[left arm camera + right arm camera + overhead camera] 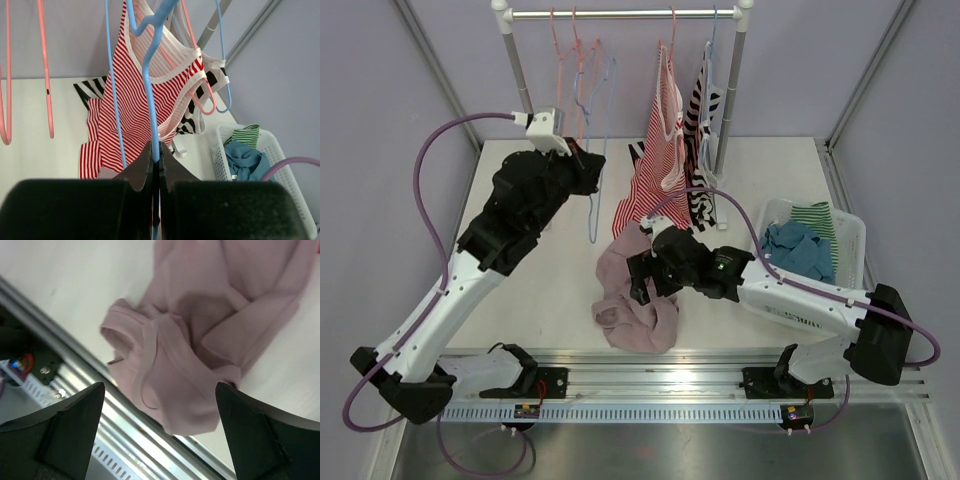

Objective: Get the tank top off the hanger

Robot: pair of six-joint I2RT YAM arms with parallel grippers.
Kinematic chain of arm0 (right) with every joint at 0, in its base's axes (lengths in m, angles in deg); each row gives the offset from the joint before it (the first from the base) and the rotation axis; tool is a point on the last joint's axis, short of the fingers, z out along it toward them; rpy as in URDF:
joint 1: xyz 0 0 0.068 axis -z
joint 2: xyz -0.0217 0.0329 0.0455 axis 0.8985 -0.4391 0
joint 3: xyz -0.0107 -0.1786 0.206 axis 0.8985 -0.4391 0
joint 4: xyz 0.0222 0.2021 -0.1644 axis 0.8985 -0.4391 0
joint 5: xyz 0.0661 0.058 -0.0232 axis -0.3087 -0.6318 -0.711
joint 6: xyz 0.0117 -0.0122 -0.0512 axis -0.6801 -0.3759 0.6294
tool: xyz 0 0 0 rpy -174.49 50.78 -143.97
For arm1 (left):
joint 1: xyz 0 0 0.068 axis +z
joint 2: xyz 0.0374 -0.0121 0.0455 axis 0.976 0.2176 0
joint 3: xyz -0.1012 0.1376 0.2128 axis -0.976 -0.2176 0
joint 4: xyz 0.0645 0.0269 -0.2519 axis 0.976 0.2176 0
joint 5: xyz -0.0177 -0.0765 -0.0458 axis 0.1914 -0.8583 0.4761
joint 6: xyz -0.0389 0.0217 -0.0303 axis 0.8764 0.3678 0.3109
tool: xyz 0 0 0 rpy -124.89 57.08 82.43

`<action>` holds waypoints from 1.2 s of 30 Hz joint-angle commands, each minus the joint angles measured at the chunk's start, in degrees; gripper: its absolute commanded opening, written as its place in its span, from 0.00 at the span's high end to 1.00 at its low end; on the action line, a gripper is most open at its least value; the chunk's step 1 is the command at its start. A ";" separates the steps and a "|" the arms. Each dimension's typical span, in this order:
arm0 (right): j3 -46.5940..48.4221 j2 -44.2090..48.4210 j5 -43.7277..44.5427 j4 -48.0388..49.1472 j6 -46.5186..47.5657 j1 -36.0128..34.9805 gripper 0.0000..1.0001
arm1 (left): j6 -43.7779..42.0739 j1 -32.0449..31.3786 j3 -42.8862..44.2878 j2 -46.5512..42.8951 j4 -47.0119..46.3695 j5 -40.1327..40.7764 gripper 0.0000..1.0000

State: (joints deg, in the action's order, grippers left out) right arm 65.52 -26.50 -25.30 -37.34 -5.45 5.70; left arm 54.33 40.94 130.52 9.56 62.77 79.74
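Note:
A pink tank top [635,295] lies crumpled on the table near the front rail, free of any hanger; it fills the right wrist view [200,315]. My right gripper [638,278] hovers just above it, open and empty [160,386]. My left gripper [590,165] is shut on the upper bar of a bare blue hanger [592,215] below the rack rod. In the left wrist view the jaws [156,150] pinch the hanger's thin blue bar [150,90].
A red-and-white striped top [655,170] and a black-and-white striped one [705,110] hang on the rack [620,14]. Empty pink hangers [570,60] hang at its left. A white basket [850,235] with blue and green clothes stands at right.

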 commanded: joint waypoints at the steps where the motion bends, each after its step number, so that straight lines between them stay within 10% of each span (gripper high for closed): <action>1: 1.88 2.53 12.42 -1.06 -1.68 -0.63 0.01 | 0.83 -0.16 7.90 5.01 6.00 3.19 1.00; 18: -11.65 24.15 3.64 6.06 -3.08 -0.54 0.01 | 1.36 12.21 65.81 41.93 29.57 -8.23 1.00; 36: -15.34 23.03 -0.40 9.22 -3.17 -0.63 0.01 | 1.62 17.51 65.48 52.57 18.41 -10.70 1.00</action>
State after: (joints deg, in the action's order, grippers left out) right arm 50.94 -2.19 -23.61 -31.94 -8.14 5.48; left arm 55.80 57.81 193.51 61.03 84.50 68.48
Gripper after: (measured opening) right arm 0.993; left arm 0.024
